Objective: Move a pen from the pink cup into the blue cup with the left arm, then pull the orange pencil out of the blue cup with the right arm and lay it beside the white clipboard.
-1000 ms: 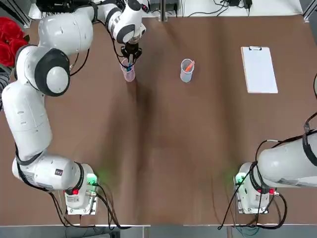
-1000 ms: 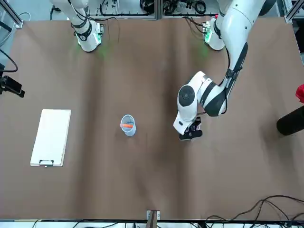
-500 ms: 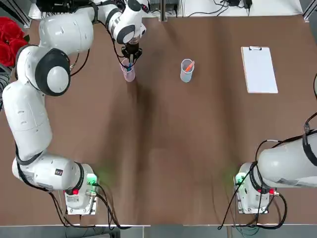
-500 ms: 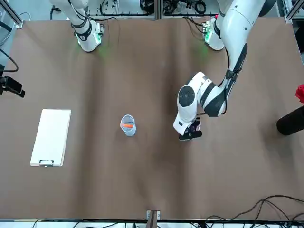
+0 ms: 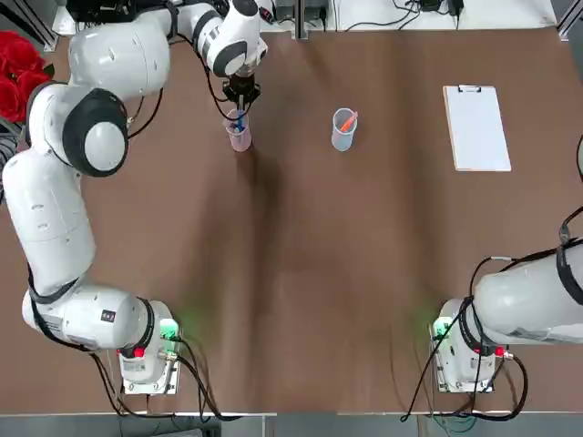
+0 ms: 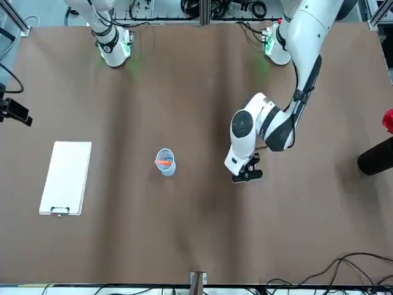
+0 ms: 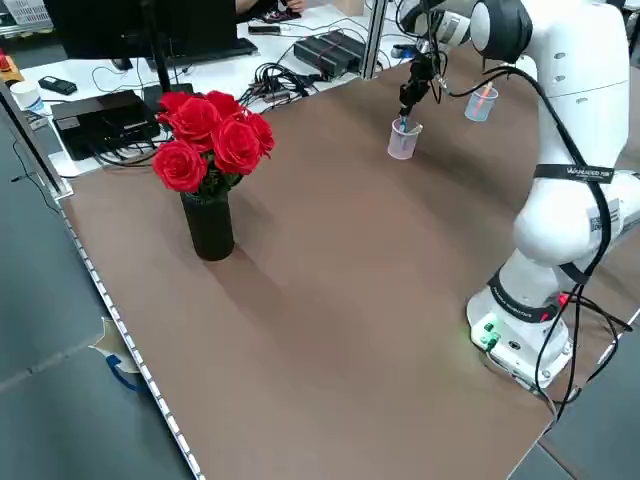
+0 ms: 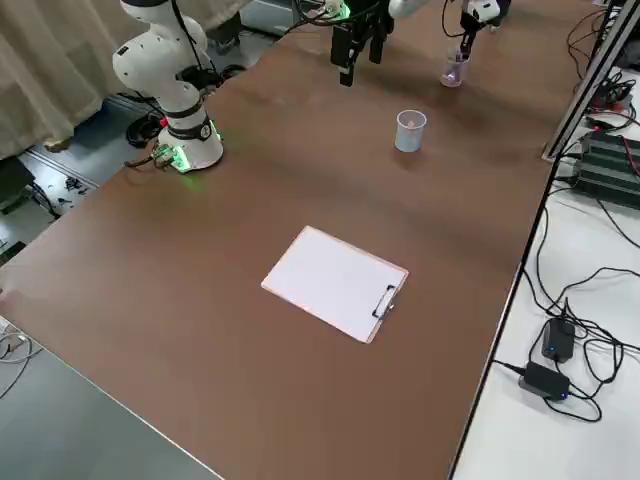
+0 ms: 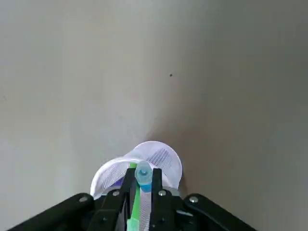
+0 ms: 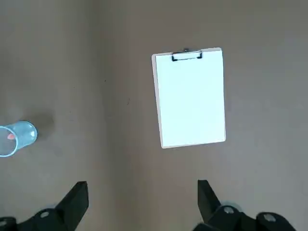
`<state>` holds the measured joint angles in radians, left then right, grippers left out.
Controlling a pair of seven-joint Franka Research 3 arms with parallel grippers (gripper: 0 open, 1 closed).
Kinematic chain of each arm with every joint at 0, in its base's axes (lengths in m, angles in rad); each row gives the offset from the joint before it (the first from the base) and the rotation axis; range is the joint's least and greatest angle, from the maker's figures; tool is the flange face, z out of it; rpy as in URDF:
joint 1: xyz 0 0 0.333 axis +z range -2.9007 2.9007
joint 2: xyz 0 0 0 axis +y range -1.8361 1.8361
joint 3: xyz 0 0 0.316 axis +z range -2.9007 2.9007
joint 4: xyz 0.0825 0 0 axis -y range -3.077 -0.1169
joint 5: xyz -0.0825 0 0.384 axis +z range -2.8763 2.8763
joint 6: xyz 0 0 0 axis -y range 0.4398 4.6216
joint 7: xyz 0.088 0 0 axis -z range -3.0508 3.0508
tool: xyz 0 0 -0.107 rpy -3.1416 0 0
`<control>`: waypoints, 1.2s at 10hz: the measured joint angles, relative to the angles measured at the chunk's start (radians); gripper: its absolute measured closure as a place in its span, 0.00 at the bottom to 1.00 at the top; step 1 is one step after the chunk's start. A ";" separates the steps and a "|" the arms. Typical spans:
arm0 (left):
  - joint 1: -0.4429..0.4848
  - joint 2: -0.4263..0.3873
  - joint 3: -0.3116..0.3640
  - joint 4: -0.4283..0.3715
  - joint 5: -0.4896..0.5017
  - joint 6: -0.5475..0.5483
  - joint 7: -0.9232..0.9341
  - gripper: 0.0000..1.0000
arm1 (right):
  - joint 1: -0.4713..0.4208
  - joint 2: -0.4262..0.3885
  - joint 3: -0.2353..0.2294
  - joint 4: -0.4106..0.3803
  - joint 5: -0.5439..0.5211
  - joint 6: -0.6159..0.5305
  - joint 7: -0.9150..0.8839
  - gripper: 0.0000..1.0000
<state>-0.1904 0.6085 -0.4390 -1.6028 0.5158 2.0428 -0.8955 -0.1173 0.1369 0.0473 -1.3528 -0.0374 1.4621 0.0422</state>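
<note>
The pink cup (image 5: 239, 137) stands at the far left of the table. Directly above it, my left gripper (image 5: 241, 98) is shut on a blue-capped pen (image 9: 143, 172) that still reaches down into the cup. A green pen (image 9: 134, 207) stands next to it in the cup. The blue cup (image 5: 343, 129) holds the orange pencil (image 5: 350, 119) near the far middle. The white clipboard (image 5: 475, 127) lies at the far right. My right gripper (image 10: 142, 202) hangs open high over the table, well back from the clipboard (image 10: 189, 97) and the blue cup (image 10: 15, 138).
A black vase of red roses (image 7: 210, 170) stands near the table's left edge, clear of the cups. Cables and boxes lie beyond the far edge. Bare brown table (image 5: 301, 273) stretches between the cups and the arm bases.
My left gripper's fingers have closed the last bit onto the blue-capped pen, and the gripper has risen slightly above the pink cup. The right arm has not moved.
</note>
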 joint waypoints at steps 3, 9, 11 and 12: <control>0.001 -0.065 -0.002 0.005 0.000 -0.033 -0.001 0.83 | 0.000 0.000 0.002 0.000 0.000 0.001 -0.004 0.00; -0.005 -0.227 -0.108 0.071 -0.158 -0.066 -0.062 0.83 | 0.000 0.000 0.001 0.001 0.000 0.002 -0.005 0.00; -0.059 -0.225 -0.134 0.099 -0.159 -0.059 -0.179 0.83 | 0.000 0.000 0.002 0.001 0.000 0.002 -0.005 0.00; -0.100 -0.219 -0.134 0.132 -0.159 -0.052 -0.245 0.83 | 0.000 0.000 0.002 0.001 0.000 0.002 -0.006 0.00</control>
<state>-0.2909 0.3895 -0.5731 -1.4712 0.3572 1.9905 -1.1409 -0.1173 0.1369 0.0491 -1.3522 -0.0374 1.4638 0.0367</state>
